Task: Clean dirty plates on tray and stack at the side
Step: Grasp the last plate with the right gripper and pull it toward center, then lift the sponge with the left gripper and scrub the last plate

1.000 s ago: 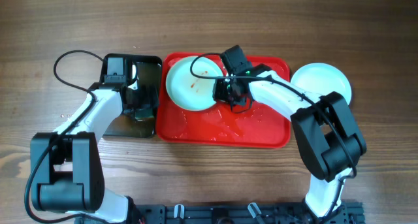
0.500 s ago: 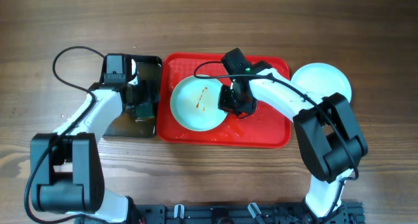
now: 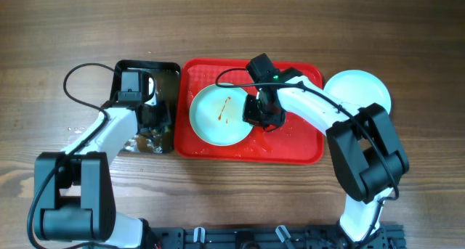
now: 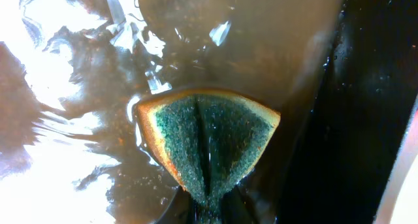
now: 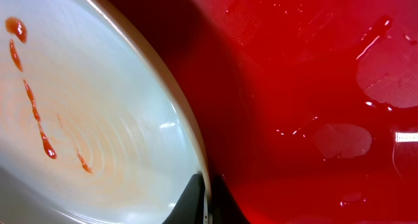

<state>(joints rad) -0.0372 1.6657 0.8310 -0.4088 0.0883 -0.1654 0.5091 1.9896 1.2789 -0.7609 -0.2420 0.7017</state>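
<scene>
One dirty plate (image 3: 218,117), pale with an orange-brown sauce streak, lies at the left middle of the red tray (image 3: 298,144). My right gripper (image 3: 254,112) is shut on the plate's right rim. In the right wrist view the rim (image 5: 196,152) runs down between the gripper (image 5: 208,201) and its dark fingertips, and the sauce trail (image 5: 36,119) crosses the plate's middle. My left gripper (image 3: 149,124) hangs over the black tray (image 3: 168,69), shut on a green sponge (image 4: 209,139). The pinch folds the sponge into a wedge above the gripper (image 4: 209,214).
A clean pale plate (image 3: 360,91) sits on the wooden table just right of the red tray. Shallow water covers the black tray's floor (image 4: 72,87). Water drops and wet patches (image 5: 339,139) lie on the red tray. A black cable (image 3: 76,86) loops left of the black tray.
My left gripper has closed on the sponge and shifted toward the black tray's front. The right gripper earlier dragged the plate from the tray's back left to its middle and now holds still.
</scene>
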